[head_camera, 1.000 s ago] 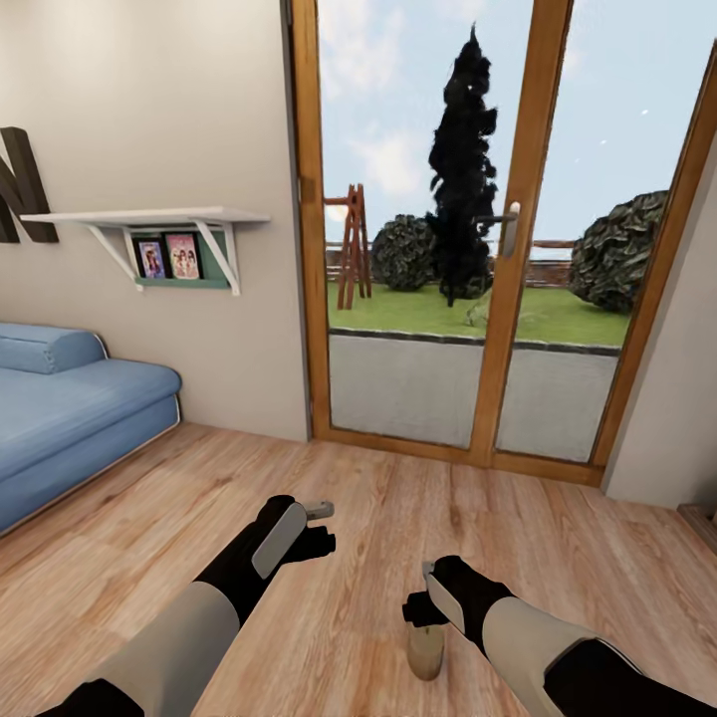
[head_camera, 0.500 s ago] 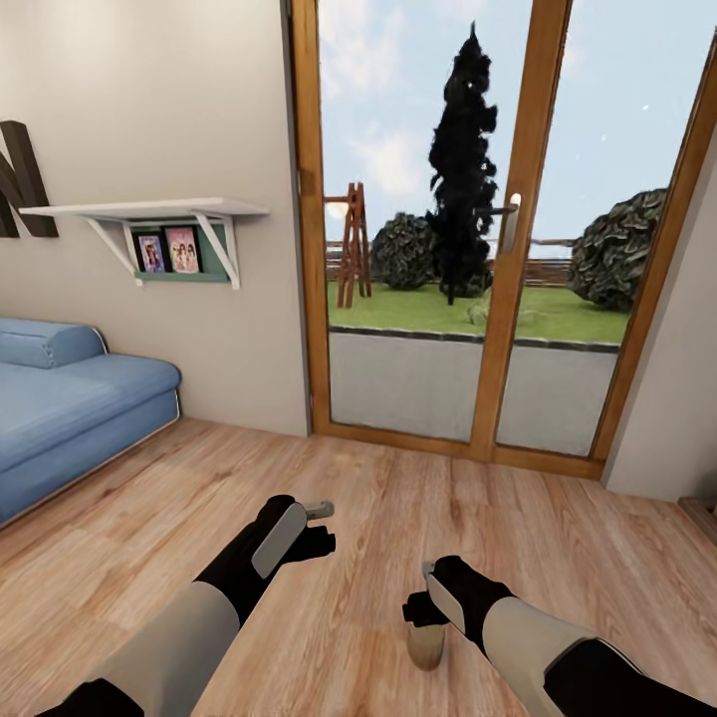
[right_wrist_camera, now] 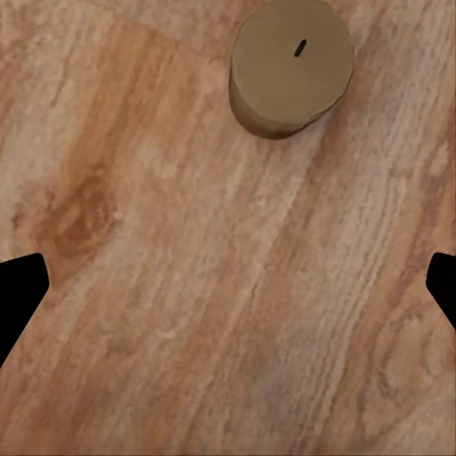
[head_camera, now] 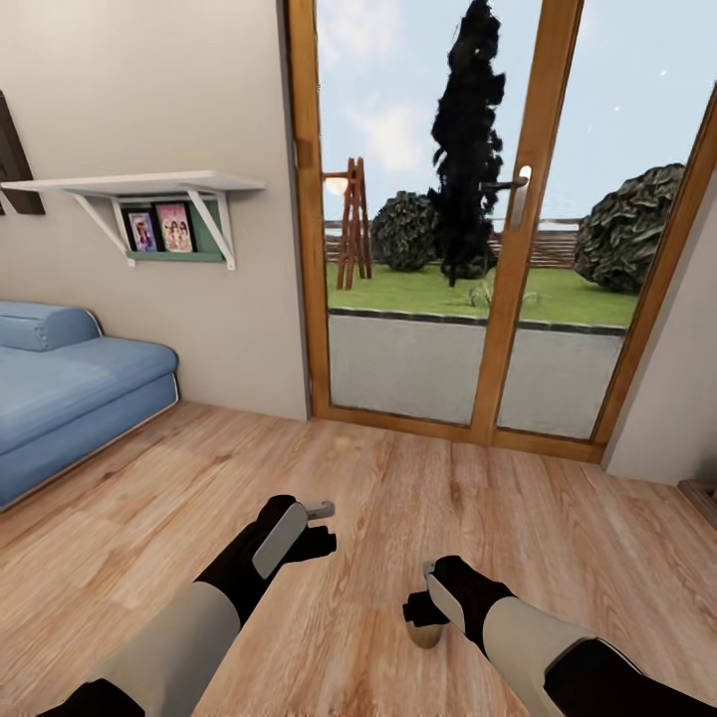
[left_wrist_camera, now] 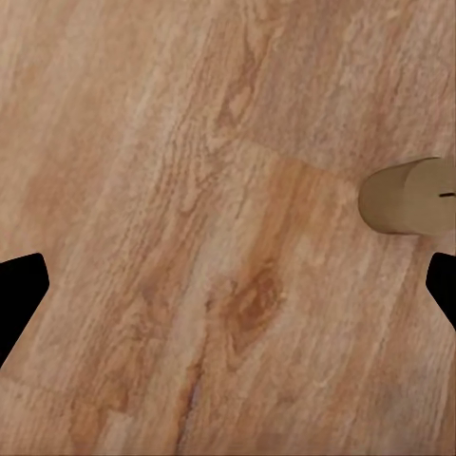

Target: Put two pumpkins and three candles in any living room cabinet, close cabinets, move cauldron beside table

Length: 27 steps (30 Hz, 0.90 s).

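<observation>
One candle, a short tan-olive cylinder with a small wick, stands upright on the wood floor, partly hidden under my right gripper. The right wrist view shows the candle from above, beyond my open right gripper and not between the fingers. In the left wrist view the candle sits off to one side of my open left gripper. My left gripper hovers over bare floor, holding nothing. Pumpkins, cabinet, cauldron and table are out of view.
A blue sofa stands at the left against the wall, under a white shelf with photos. A wood-framed glass patio door is straight ahead. A dark wooden edge shows at the far right. Wood floor lies between.
The whole picture has shifted: the camera moved towards the door, and the candle now sits higher, more hidden under my right gripper. Both arms keep their pose.
</observation>
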Motion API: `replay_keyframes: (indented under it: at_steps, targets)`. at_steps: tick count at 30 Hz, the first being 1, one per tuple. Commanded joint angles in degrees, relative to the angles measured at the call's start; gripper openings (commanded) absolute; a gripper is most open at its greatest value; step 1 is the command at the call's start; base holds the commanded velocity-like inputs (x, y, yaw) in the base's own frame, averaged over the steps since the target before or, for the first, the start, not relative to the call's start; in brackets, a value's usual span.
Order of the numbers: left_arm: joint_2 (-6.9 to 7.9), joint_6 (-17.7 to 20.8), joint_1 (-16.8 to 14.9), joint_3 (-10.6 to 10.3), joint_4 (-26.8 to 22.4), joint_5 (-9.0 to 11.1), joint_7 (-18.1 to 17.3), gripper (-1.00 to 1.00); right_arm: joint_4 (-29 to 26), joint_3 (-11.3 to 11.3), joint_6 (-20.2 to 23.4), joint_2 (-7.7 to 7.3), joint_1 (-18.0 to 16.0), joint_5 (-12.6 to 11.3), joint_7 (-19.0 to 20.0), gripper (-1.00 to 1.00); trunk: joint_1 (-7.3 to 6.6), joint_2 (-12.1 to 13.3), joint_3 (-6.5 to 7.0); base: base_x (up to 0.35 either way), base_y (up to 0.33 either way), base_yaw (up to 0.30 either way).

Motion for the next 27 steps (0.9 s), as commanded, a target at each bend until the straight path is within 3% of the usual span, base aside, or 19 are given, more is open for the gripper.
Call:
replay_keyframes:
  at_steps: [1,9,19,27]
  targets:
    - [0.02,0.02,-0.03,-0.17,-0.07,0.6,0.58,1.0,-0.11,0.34,0.26,-0.01,-0.02,-0.61,-0.4,1.0,0.01,-0.05,-0.29,0.0,0.0,0.0]
    - [0.01,0.02,-0.05,-0.17,-0.07,0.68,0.58,1.0,-0.08,0.34,0.26,-0.01,-0.02,-0.61,-0.38,1.0,0.22,-0.15,-2.06,0.0,0.0,0.0]
    - [0.01,-0.04,-0.03,-0.09,-0.02,0.82,0.58,1.0,-0.13,0.18,0.7,-0.11,-0.02,-0.69,-0.45,1.0,0.22,-0.15,-2.06,0.005,0.0,0.0]
    - [0.01,-0.06,-0.01,-0.08,0.15,0.86,0.58,1.0,-0.16,0.17,0.86,-0.24,-0.02,-0.78,-0.41,1.0,0.22,-0.15,-2.06,0.255,0.0,0.0]
